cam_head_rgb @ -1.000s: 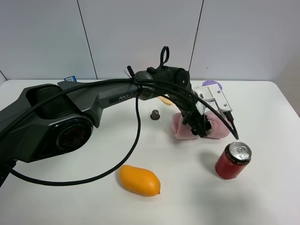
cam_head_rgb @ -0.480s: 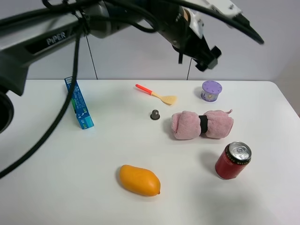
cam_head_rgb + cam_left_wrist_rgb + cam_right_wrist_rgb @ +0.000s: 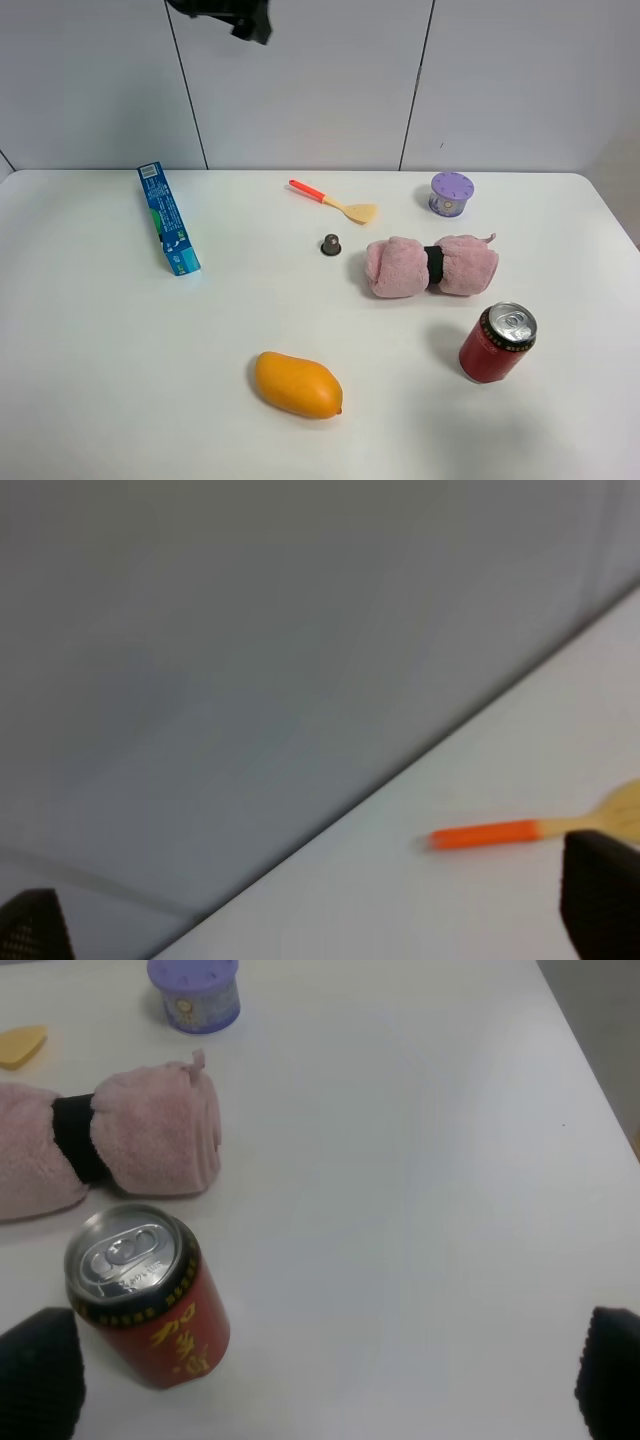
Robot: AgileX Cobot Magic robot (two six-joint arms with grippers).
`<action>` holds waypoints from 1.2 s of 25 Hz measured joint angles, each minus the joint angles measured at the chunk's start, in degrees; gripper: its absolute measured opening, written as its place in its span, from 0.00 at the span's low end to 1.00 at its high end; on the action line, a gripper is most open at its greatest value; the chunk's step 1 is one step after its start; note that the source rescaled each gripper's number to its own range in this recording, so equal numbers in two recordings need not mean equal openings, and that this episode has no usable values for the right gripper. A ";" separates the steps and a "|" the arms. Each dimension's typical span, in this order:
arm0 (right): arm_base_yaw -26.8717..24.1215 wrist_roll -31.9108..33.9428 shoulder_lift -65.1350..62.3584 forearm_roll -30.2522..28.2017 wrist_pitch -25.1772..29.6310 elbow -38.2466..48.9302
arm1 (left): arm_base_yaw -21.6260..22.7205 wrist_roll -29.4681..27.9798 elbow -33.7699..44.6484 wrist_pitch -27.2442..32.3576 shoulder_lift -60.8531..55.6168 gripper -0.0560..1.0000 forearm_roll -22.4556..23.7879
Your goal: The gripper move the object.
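Jaws spread wide and empty on both the black left gripper [image 3: 320, 915] and right gripper [image 3: 325, 1375]. Fluffy pink rolled towel with black band [image 3: 431, 266] lies on white table [image 3: 100, 350] near red soda can [image 3: 497, 343].

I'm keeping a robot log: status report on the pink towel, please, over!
Left gripper open, empty, up high. Right gripper open, empty. Pink towel lies free on table, beside red can. Nothing on it.
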 joint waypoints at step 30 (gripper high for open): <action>0.00 0.00 0.00 0.00 0.00 0.00 | 27.02 -2.65 66.20 -3.00 -71.00 0.99 -2.99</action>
